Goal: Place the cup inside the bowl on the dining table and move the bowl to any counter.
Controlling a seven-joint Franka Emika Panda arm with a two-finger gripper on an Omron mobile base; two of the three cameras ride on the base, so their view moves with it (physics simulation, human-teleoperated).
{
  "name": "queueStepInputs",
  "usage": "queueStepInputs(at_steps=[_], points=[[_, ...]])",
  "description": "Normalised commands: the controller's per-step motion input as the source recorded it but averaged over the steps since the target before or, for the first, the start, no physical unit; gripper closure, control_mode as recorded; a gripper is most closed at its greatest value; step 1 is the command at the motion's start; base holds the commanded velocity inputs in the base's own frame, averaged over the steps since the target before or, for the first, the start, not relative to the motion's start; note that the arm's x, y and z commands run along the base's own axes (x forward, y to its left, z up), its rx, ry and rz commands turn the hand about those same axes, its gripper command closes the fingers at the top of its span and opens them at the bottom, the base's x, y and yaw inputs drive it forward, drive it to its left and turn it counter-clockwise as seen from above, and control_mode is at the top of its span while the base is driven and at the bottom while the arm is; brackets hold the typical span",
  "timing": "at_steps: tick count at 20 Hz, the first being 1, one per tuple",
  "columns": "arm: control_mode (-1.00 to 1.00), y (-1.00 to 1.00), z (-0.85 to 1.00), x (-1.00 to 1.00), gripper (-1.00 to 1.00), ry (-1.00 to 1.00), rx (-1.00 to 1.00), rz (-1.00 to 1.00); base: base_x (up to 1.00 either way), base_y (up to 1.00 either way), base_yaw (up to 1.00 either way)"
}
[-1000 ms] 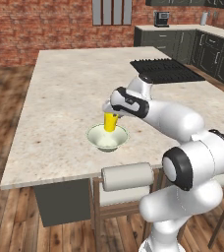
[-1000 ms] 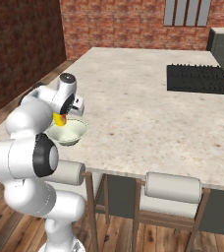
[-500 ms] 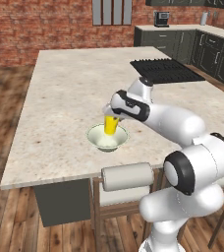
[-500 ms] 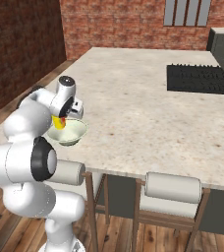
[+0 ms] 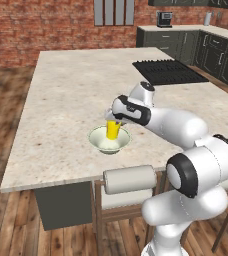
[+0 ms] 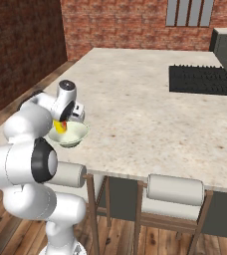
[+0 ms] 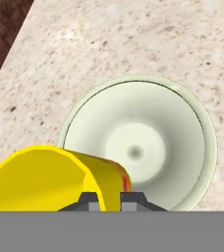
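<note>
**Yellow cup held over the bowl near the table's front edge**

The gripper (image 5: pixel 114 120) is pinched almost fully closed on the rim of the cup (image 5: pixel 112 131), whose wall sits between the two finger tips in the hand view. In the left base view, just left of frame centre, the cup hangs tilted with its lower part inside the bowl (image 5: pixel 109 139); whether it touches the bowl's floor cannot be told. The bowl stands on the dining table (image 5: pixel 76 90) close to its front edge.

A black cooktop (image 5: pixel 168 71) lies in the upper right of that frame, well apart from the bowl. Two padded stools (image 6: pixel 175 190) are tucked under the table edge at the bottom of the right base view. The counter (image 5: pixel 186 31) with dark cabinets runs along the upper right, carrying a small dark appliance (image 5: pixel 164 19).

In the right base view the arm's wrist hides only the upper part of the cup (image 6: pixel 59 126), leaving its yellow lower part in plain view at the bowl (image 6: pixel 69 134). The hand view looks straight down, with the cup (image 7: pixel 55 177) at lower left overlapping the rim of the bowl (image 7: pixel 182 128).

No writing is legible.
</note>
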Motion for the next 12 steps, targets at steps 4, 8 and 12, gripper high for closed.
queueStepInputs(at_steps=[4, 8, 12], points=[[-1.00, 0.00, -0.17, 0.01, 1.00, 0.00, -0.03, 0.00, 0.00, 0.00, 0.00], [-1.00, 0.00, -0.11, 0.00, 1.00, 0.00, -0.01, 0.00, 0.00, 0.00, 0.00], [-1.00, 0.00, -0.08, 0.00, 1.00, 0.00, 0.00, 0.00, 0.00, 0.00, 0.00]])
